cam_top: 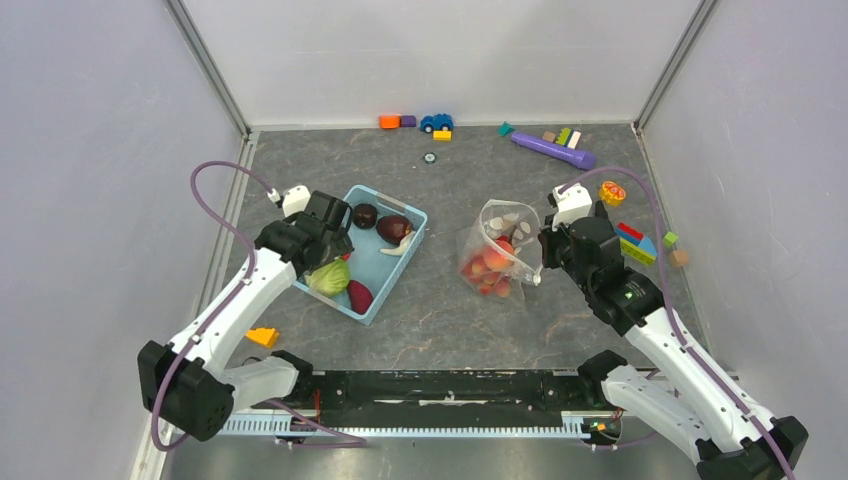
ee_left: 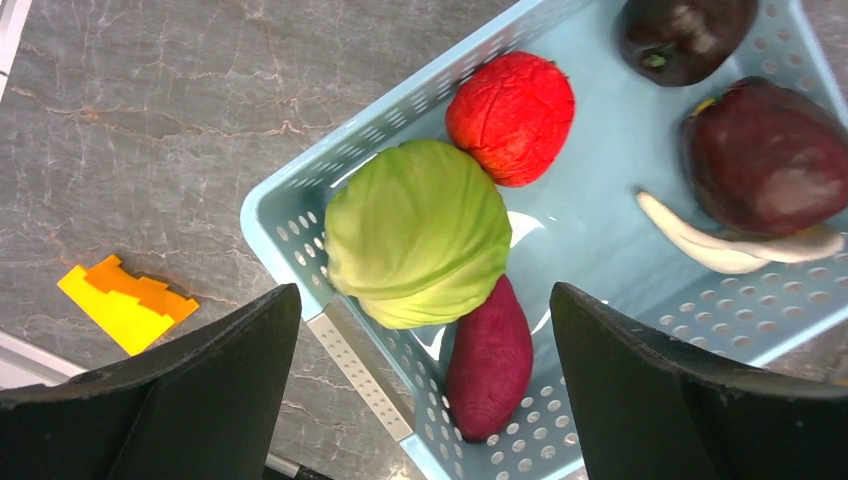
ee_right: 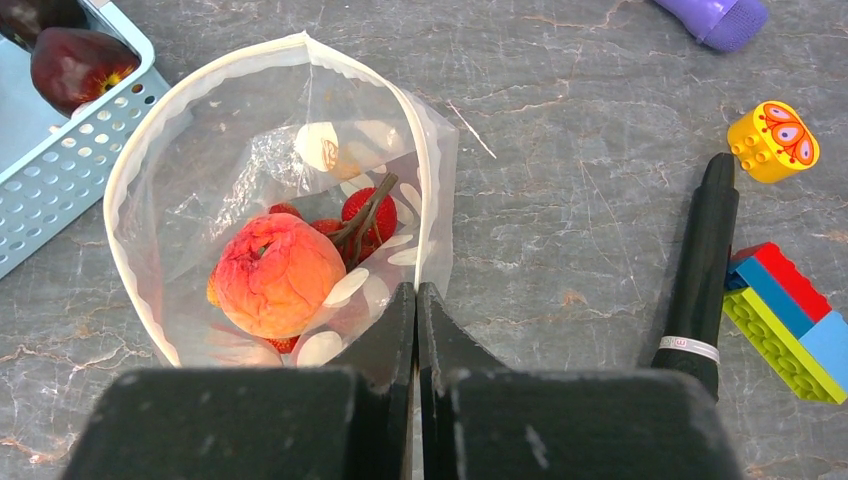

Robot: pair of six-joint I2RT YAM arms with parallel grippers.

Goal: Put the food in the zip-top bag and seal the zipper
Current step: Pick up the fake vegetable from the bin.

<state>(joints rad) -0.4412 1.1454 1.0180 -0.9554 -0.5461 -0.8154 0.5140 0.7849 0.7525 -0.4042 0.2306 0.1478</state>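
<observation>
It looked like a robot lab's test cell: blank pale panels (cam_top: 450, 50) in metal framing (cam_top: 205, 65) walled a grey stone-patterned surface (cam_top: 450, 320), a left arm (cam_top: 235, 305) and right arm (cam_top: 665, 335) stood bolted at its near edge, and toy blocks (cam_top: 636, 244) lay scattered.

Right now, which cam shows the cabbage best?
Left wrist: the cabbage sits large and unobstructed in the basket corner, between the fingers of the open left gripper. Top external shows it small, right under that gripper. Right wrist misses it, catching only a basket corner.
</observation>
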